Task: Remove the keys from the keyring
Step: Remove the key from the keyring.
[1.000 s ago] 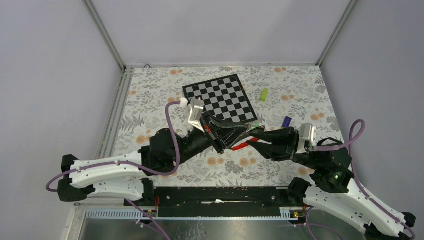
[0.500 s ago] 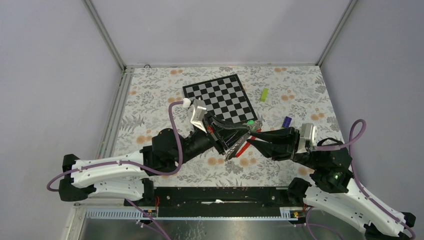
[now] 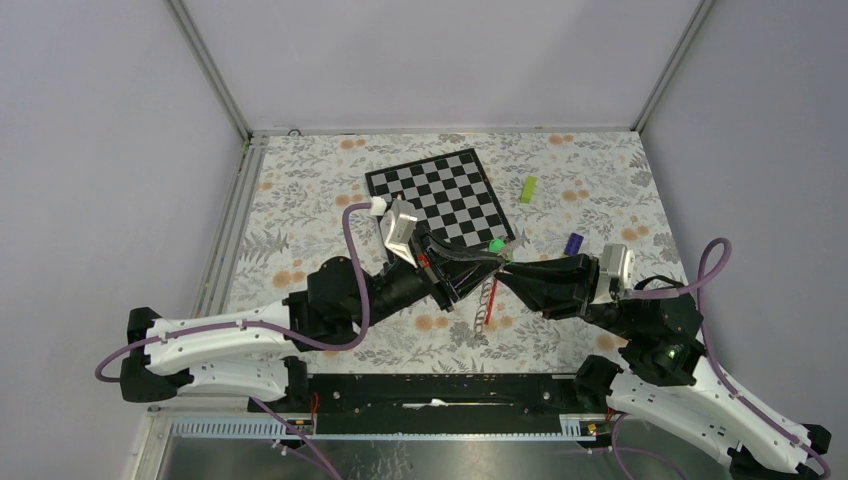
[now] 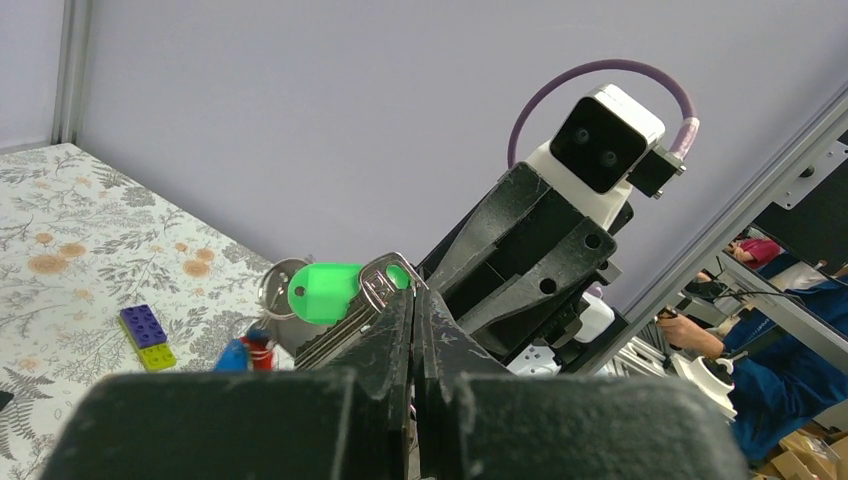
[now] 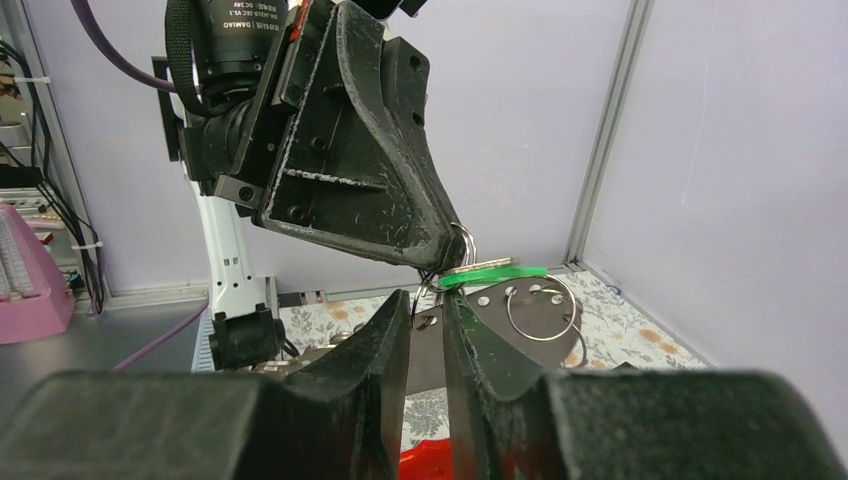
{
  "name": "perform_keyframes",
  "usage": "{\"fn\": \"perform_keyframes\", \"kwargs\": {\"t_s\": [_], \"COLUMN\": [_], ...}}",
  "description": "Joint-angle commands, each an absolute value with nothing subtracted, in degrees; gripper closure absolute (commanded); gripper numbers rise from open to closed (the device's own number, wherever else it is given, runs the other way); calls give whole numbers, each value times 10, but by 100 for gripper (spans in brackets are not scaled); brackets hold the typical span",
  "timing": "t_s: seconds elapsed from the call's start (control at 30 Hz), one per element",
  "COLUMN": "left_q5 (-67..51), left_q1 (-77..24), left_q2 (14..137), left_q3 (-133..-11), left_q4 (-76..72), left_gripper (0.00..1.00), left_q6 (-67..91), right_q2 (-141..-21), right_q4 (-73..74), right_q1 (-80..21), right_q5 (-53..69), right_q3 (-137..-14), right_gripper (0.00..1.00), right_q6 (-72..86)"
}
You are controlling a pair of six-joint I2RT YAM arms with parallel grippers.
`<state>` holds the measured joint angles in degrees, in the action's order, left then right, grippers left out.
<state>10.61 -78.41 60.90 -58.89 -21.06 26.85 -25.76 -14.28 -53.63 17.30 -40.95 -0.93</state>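
The keys [image 4: 350, 305], green-headed one on top, hang above the worktop [image 3: 300, 200], their keyring clamped in the left tool [image 4: 415, 300], which is pressed together. The keyring [image 5: 541, 309] lies just past the right tool [image 5: 428, 312], whose fingers are nearly together; whether it pinches anything, I cannot tell.

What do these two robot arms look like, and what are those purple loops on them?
The left arm and right arm have white shells near their bases and black links further out. The left tool and right tool are black, scuffed, wedge-shaped finger pairs. The loops are purple cables running to a pale camera box on each wrist.
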Motion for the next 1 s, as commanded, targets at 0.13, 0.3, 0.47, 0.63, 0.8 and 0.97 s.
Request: {"fn": "perform_keyframes", "kwargs": {"t_s": [0.13, 0.3, 0.47, 0.63, 0.8, 0.97], "left_q5": [78, 77, 87, 100, 103, 105], "left_q1": [-787, -787, -787, -787, -787, -787], "left_q2": [606, 607, 604, 600, 597, 593], "left_q3": [-602, -602, -598, -584, -578, -572], "left_q4": [-260, -260, -262, -279, -290, -297], "left_gripper": [100, 100, 100, 100, 100, 100], "left_q6": [270, 269, 266, 261, 256, 253], "right_q2": [-261, -262, -268, -272, -269, -258], "right_q4": [-170, -169, -160, -154, -157, -156], "right_q1": [-539, -539, -539, -539, -539, -539], "right_q5": [130, 111, 112, 112, 103, 87], "right_q3": [-409, -412, -423, -431, -428, -421], "right_gripper": [79, 82, 91, 99, 100, 100], "right_q6": [-4, 16, 31, 45, 61, 69]}}
